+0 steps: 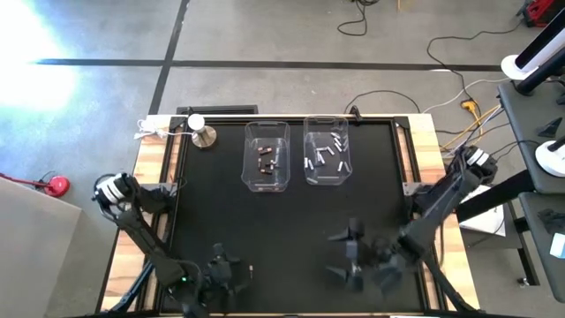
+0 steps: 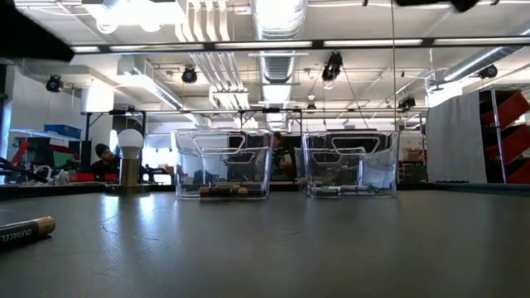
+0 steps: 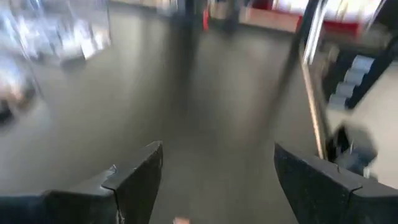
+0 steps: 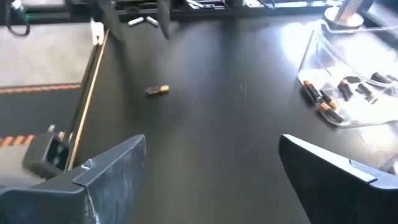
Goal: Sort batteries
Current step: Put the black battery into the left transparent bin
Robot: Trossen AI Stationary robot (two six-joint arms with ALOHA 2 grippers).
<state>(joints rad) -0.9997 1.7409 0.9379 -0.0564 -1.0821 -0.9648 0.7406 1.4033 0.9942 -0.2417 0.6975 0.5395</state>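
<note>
Two clear bins stand side by side at the table's far middle. The left bin [image 1: 267,156] holds dark batteries [image 4: 329,93], the right bin [image 1: 327,152] white and silver ones [image 1: 325,155]. One loose dark battery with a copper end [image 4: 157,91] lies flat on the black mat; the low view has it at the near left [image 2: 25,232]. My left gripper [image 3: 217,180] hovers open over the mat near the front left [image 1: 228,272], with nothing held between its fingers. My right gripper [image 4: 211,180] stands open above the front right [image 1: 353,258], nothing between its fingers.
A round silver knob-like stand with a white bulb [image 1: 201,132] sits at the far left corner, beside the left bin. Wooden rails [image 1: 150,203] frame the black mat [image 1: 291,221]. Cables and equipment lie on the floor beyond the table.
</note>
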